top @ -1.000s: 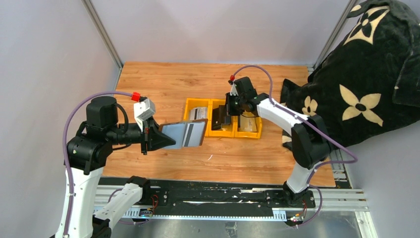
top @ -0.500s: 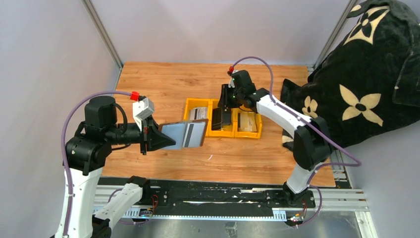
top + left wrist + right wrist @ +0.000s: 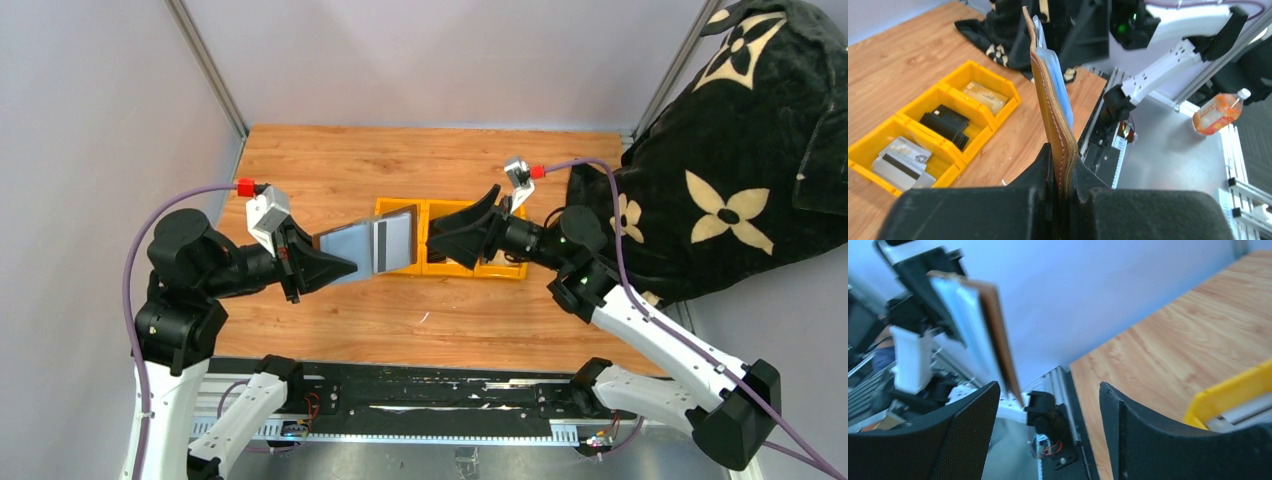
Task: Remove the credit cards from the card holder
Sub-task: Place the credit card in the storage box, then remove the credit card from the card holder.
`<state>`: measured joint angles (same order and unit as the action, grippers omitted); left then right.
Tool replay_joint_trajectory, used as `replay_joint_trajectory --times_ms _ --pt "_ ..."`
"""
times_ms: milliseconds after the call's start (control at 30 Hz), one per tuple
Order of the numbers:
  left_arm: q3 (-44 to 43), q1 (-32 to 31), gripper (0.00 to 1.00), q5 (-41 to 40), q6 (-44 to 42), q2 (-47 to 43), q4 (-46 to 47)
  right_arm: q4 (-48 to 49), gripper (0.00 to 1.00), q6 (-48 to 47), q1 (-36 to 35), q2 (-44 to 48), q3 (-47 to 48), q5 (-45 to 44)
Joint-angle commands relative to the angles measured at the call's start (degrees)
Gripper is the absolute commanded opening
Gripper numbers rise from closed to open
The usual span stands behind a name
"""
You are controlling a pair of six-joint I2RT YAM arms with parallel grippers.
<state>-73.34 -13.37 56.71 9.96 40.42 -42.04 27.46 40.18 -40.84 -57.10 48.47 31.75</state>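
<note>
My left gripper [image 3: 330, 268] is shut on the lower edge of the card holder [image 3: 365, 250] and holds it upright above the table, silvery-grey inside turned toward the camera. A grey, dark-striped panel [image 3: 395, 240] on its right half may be a credit card. The left wrist view shows the brown holder [image 3: 1050, 100] edge-on between my fingers. My right gripper [image 3: 432, 243] is open and empty, level with the holder, just off its right edge. In the right wrist view the holder [image 3: 983, 335] stands blurred beyond the left finger [image 3: 963, 435]. Grey [image 3: 900, 160], black [image 3: 945, 122] and tan [image 3: 983, 95] cards lie in the bin.
A yellow three-compartment bin [image 3: 455, 268] sits mid-table, partly behind the holder and right gripper. A black flower-patterned blanket [image 3: 740, 150] hangs over the right side. An orange bottle [image 3: 1218, 110] lies off the table. Metal frame posts stand at the back corners.
My right gripper left the bin's middle compartment, opened, and swung up to face the holder. My left arm lifted the holder a little toward the bin.
</note>
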Motion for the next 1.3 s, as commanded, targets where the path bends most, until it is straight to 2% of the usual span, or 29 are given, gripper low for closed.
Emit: replay_joint_trajectory --times_ms 0,267,433,467,533,600,733,767,833,867,933,967,1000,1033,1133,1267 --pt "1.1 -0.3 0.00 -1.6 10.3 -0.5 13.2 14.4 0.76 6.1 -3.5 2.2 -4.3 4.1" --pt "2.6 -0.3 0.00 -0.7 15.9 -0.6 17.0 31.3 0.77 14.4 -6.8 -2.7 -6.4 2.9" --pt "2.8 -0.3 0.00 -0.4 16.4 -0.7 17.0 32.9 0.77 13.3 -10.5 -6.2 -3.2 2.4" --pt "2.9 -0.3 0.00 -0.4 16.5 -0.7 17.1 32.8 0.75 13.1 -11.0 -6.6 -2.9 2.4" --pt "3.2 -0.3 0.00 -0.3 16.4 -0.9 17.0 33.3 0.67 13.5 -11.3 -7.6 -2.1 2.1" --pt "3.8 -0.3 0.00 -0.4 16.2 -1.2 16.8 33.9 0.53 14.2 -11.4 -8.2 -1.7 1.7" --pt "5.8 -0.3 0.00 -0.3 15.8 -2.5 16.1 33.4 0.09 14.1 -11.3 -7.4 -2.0 0.0" --pt "6.1 -0.3 0.00 -0.5 15.3 -2.8 15.6 32.5 0.02 13.7 -11.3 -6.9 -1.9 -0.1" --pt "6.5 -0.3 0.02 -0.8 14.0 -3.3 14.0 29.6 0.00 12.3 -11.3 -5.7 -1.4 0.4" --pt "6.4 -0.3 0.14 -0.9 12.6 -3.4 12.7 25.8 0.00 11.2 -11.3 -5.1 -0.5 1.3" --pt "5.3 -0.3 0.54 -1.9 9.2 -3.4 8.7 16.8 0.00 6.1 -11.1 -4.0 3.7 5.0" --pt "4.4 -0.3 0.73 -3.0 5.3 -3.5 6.4 5.1 0.00 1.5 -11.2 -3.8 7.2 6.9" --pt "3.4 -0.3 0.86 -4.4 2.4 -3.7 4.6 -5.5 0.00 -3.6 -11.3 -3.8 10.9 8.0" --pt "2.4 -0.3 0.94 -5.9 0.1 -4.1 3.3 -15.2 0.00 -8.8 -11.3 -4.3 15.0 8.2" --pt "-0.1 -0.3 0.98 -7.9 -5.7 -5.3 1.6 -40.1 0.00 -21.6 -11.4 -7.3 24.6 7.8" --pt "-3.9 -0.3 0.99 -8.2 -12.3 -4.6 -2.3 -59.1 0.00 -31.9 -12.4 -14.1 33.4 9.2"
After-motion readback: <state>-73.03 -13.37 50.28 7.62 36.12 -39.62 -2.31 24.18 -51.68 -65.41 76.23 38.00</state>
